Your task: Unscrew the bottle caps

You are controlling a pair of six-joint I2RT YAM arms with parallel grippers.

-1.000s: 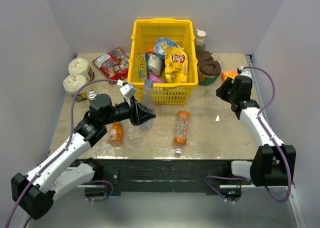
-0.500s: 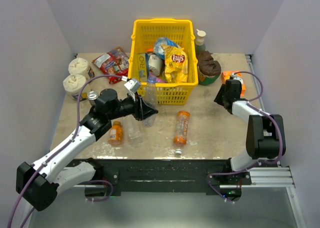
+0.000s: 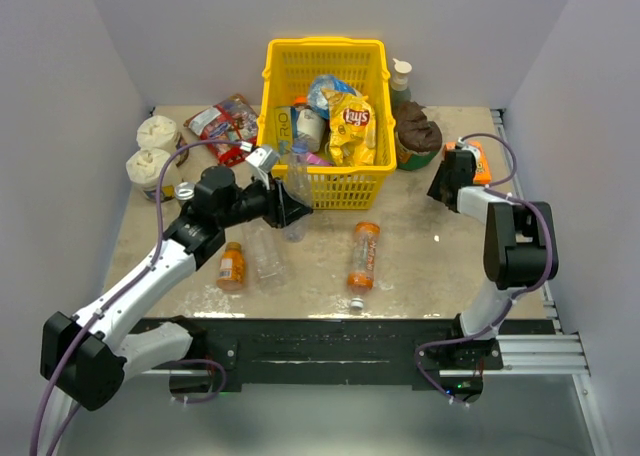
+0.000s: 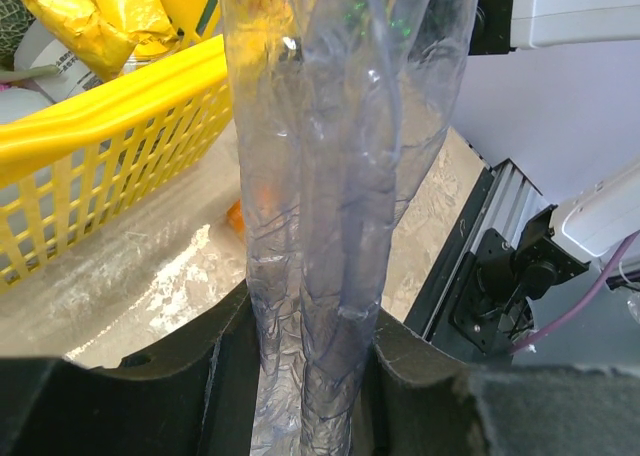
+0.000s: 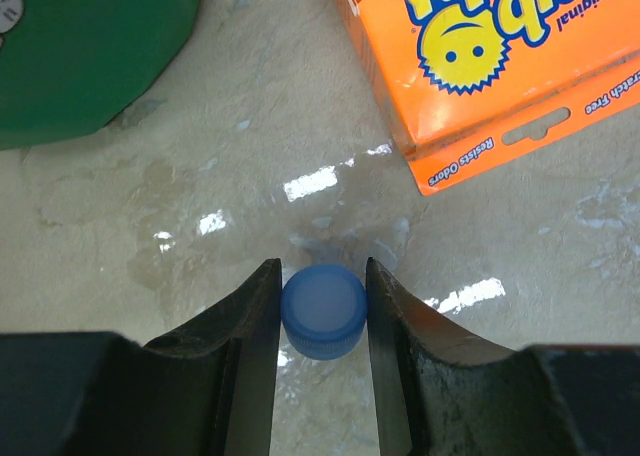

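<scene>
The left claw (image 4: 305,361) is clamped shut on a clear bottle (image 4: 330,176) just in front of the yellow basket (image 4: 120,106). The bottle's wall is thin and creased, so it looks light and soft and will likely buckle or twist under a squeeze. The stiffer neck seems the better hold. The right claw (image 5: 322,281) pinches a blue cap (image 5: 323,311) across its width, low at the worktop (image 5: 200,176) near an orange box (image 5: 480,66). The cap looks small, rigid and easy to drop. 3 other bottles lie on the worktop: orange-label bottle (image 3: 363,256), juice bottle (image 3: 231,266), second clear bottle (image 3: 266,261).
</scene>
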